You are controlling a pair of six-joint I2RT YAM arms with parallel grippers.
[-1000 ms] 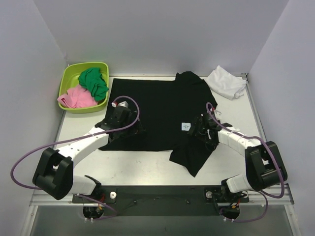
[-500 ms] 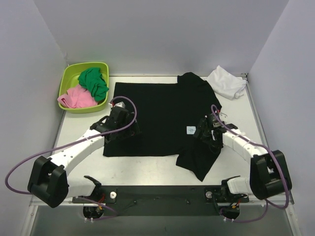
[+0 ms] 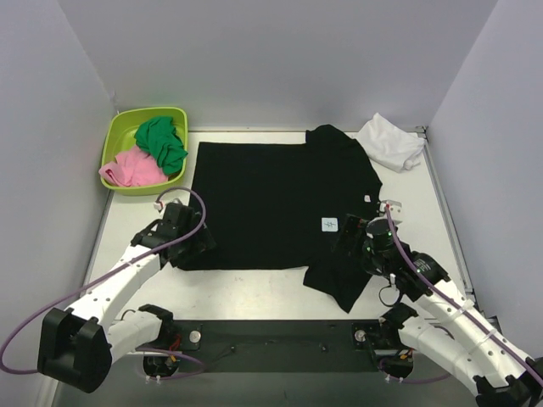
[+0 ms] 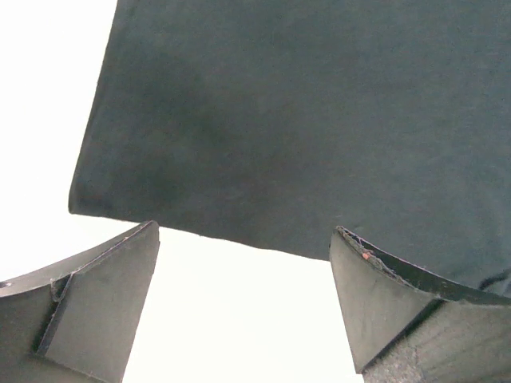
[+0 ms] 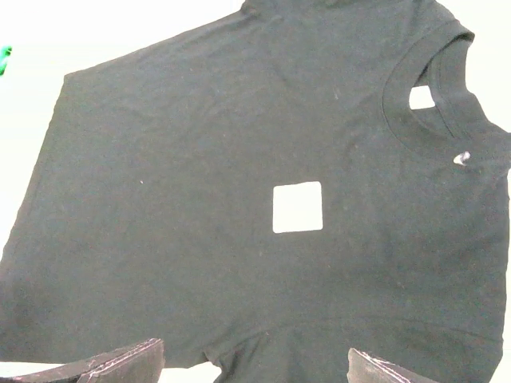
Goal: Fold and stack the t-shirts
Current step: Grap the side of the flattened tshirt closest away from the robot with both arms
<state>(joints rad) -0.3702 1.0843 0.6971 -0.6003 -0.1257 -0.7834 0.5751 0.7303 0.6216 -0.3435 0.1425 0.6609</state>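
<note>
The pale tabletop (image 3: pixel 254 288) carries everything, and most of its middle is covered by the large black t-shirt (image 3: pixel 271 195). It lies spread flat with its hem toward the left edge and its collar toward the right edge. One sleeve reaches toward the far edge and the other angles out toward the near edge, somewhat rumpled. The lime-green tub (image 3: pixel 109 144) sits in the far left corner, just beside the shirt's far hem corner, and holds a crumpled green cloth (image 3: pixel 161 140) above a pink cloth (image 3: pixel 131 170). The white t-shirt (image 3: pixel 390 142) lies in a loose heap in the far right corner, touching or nearly touching the black shirt's far sleeve. The left gripper (image 4: pixel 243 231) is at the black shirt's near hem corner, its fingers spread wide with nothing between them. Its wrist view shows bare tabletop under the gap and the shirt's near edge just beyond the fingertips. The right gripper (image 5: pixel 255 351) hangs over the near sleeve, on the near right part of the tabletop, also spread wide and gripping nothing. It does not touch the cloth. A small white square label (image 5: pixel 297 207) lies on the black shirt's chest, and a smaller white neck label (image 5: pixel 421 97) shows inside the collar.
</note>
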